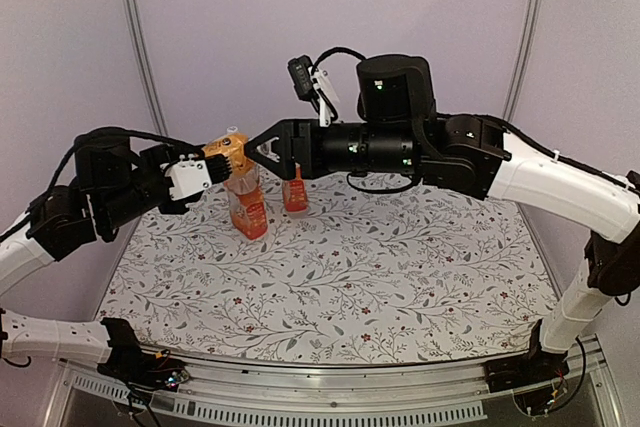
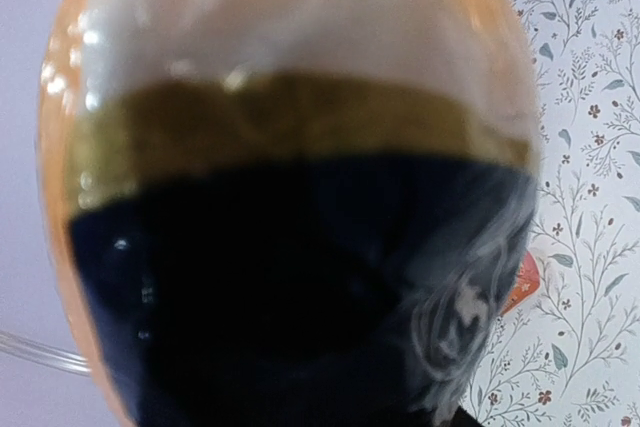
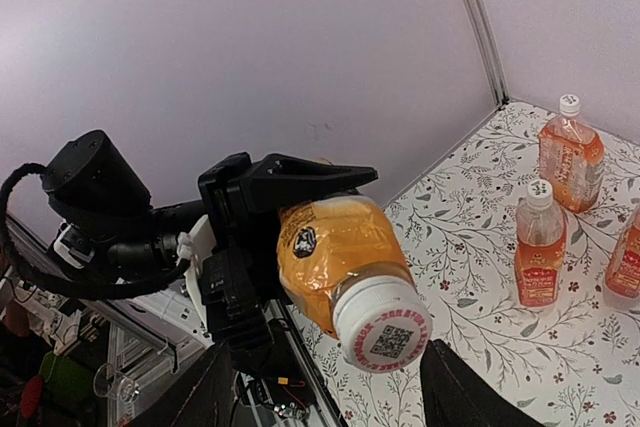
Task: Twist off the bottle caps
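The left tool [image 1: 214, 169] is gripping the dark-labelled bottle [image 3: 335, 247] around its body and holding it up off the table [image 1: 400, 277], its neck pointing toward the right arm. The bottle's white cap [image 3: 383, 325], printed with a square code, is sitting on the neck between the fingers of the right tool [image 1: 250, 143]. Those fingers are standing apart on either side of it, with a clear gap showing on one side. Three red-labelled bottles [image 3: 570, 157] are standing upright on the far part of the table, two of them showing their caps [image 3: 540, 190] on.
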Available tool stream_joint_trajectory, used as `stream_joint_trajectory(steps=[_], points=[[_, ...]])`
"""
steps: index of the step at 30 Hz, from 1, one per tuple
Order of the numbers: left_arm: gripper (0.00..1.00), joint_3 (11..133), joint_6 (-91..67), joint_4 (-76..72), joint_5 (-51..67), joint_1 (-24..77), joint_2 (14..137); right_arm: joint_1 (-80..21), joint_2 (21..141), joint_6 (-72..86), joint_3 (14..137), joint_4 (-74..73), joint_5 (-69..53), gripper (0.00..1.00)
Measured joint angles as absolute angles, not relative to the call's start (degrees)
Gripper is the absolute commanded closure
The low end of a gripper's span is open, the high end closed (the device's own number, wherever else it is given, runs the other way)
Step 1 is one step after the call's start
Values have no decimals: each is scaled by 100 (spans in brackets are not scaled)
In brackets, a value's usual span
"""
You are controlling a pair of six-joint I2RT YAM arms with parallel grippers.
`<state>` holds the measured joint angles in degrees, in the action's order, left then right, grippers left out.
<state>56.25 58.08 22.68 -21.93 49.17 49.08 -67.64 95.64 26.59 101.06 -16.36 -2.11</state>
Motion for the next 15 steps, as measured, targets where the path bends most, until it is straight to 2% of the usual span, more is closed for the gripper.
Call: stream_joint_trajectory(steps=[8, 12, 15], points=[[68, 5579, 6045, 2132, -2287, 4991, 4893, -6510, 9618, 2823, 10158, -1682, -475, 43], [68, 5542, 6108, 2088, -2292, 5026, 4873, -6438, 9771, 2869, 10328, -1678, -725, 51], [68, 5533, 6134, 2040, -2294, 5039, 4875, -6410, 9859, 2902, 10366, -1680, -873, 53]])
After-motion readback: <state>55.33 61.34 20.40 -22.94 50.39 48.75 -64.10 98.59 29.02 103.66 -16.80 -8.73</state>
